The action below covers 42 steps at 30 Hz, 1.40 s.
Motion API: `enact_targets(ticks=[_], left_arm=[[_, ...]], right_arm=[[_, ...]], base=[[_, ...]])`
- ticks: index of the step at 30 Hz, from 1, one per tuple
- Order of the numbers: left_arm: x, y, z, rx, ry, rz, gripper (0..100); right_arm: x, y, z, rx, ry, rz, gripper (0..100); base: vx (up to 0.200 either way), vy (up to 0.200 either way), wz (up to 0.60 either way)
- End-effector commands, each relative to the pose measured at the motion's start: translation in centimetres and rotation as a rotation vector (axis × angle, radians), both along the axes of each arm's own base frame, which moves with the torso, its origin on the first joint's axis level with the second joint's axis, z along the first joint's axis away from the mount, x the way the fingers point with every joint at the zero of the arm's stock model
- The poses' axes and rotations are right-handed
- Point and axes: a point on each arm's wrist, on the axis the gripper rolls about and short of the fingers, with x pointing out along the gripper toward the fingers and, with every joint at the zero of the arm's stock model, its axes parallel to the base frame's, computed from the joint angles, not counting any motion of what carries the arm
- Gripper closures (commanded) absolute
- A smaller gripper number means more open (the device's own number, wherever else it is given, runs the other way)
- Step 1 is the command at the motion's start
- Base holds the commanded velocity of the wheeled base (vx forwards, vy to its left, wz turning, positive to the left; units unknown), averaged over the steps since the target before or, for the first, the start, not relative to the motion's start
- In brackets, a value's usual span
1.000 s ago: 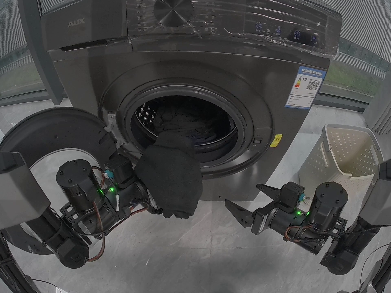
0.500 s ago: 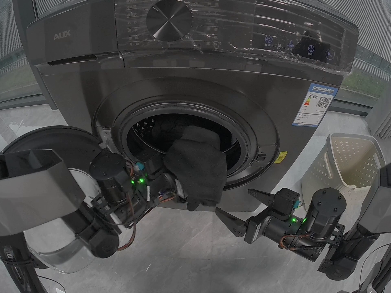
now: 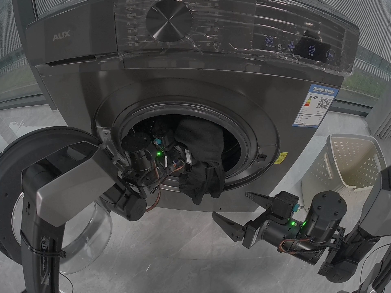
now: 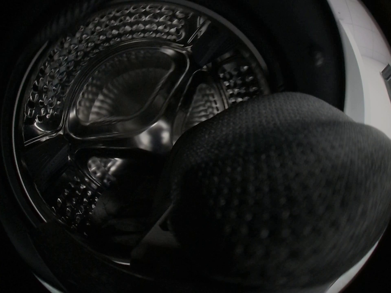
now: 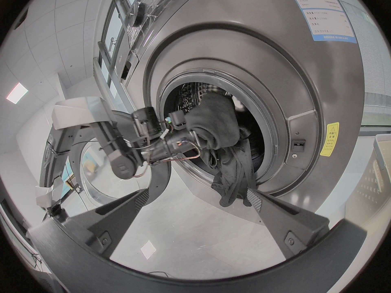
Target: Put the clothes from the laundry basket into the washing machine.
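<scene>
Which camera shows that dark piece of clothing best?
The right wrist view: the dark garment appears whole, bunched in the washer's opening, its tail over the rim. The head view has it partly behind the left arm; the left wrist view gives a close patch.

The black garment (image 3: 199,143) largely hides the left end effector (image 3: 181,158).

The washing machine (image 3: 195,82) has a satin grey metal front, with crinkled clear plastic film (image 3: 252,5) over its panel (image 3: 220,37) and a glossy spun-metal knob (image 3: 168,20). Its drum (image 4: 102,102) is shiny dimpled steel. The black garment (image 3: 201,151) is matt, coarse-knit cloth. The laundry basket (image 3: 350,159) is matt white perforated plastic; the floor (image 3: 183,253), polished smooth tile
</scene>
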Motion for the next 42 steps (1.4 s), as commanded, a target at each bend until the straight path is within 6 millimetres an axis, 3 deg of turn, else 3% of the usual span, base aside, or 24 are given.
enact_targets(ticks=[1, 12, 18, 20, 25, 26, 31, 34, 42], left_arm=[[3.5, 0.5, -2.6, 0.015, 0.019, 0.077, 100], [8.5, -0.8, -2.7, -0.021, -0.023, 0.160, 100], [10.8, -1.7, -0.8, -0.064, -0.072, 0.199, 100], [11.0, -1.8, -1.8, -0.045, -0.032, 0.212, 100], [10.9, -2.0, -2.0, -0.044, -0.024, 0.208, 100], [10.9, -2.1, -2.0, -0.047, -0.022, 0.207, 0], [10.5, -2.3, -0.7, -0.091, -0.019, 0.226, 0], [8.3, -2.4, 0.4, -0.040, 0.068, 0.200, 0], [2.5, -2.3, -1.6, 0.144, 0.291, 0.076, 0]], right_arm=[[-0.1, 0.0, 0.2, 0.004, -0.008, 0.005, 0], [-0.3, 0.3, 0.2, 0.005, -0.005, 0.016, 0], [-0.3, 0.3, 0.1, 0.004, -0.004, 0.016, 0], [-0.4, 0.2, 0.2, 0.004, -0.004, 0.014, 0], [-0.4, 0.2, 0.1, 0.002, -0.004, 0.014, 0], [-0.3, 0.3, 0.1, 0.003, -0.005, 0.014, 0], [-0.3, 0.3, 0.1, 0.003, -0.003, 0.016, 0], [-0.3, 0.3, 0.0, 0.001, -0.001, 0.016, 0], [-0.3, 0.3, 0.0, 0.001, -0.001, 0.016, 0]], base=[[0.000, 0.000, 0.00], [0.000, 0.000, 0.00], [0.000, 0.000, 0.00], [0.000, 0.000, 0.00], [0.000, 0.000, 0.00], [0.000, 0.000, 0.00], [0.000, 0.000, 0.00], [0.000, 0.000, 0.00], [0.000, 0.000, 0.00]])
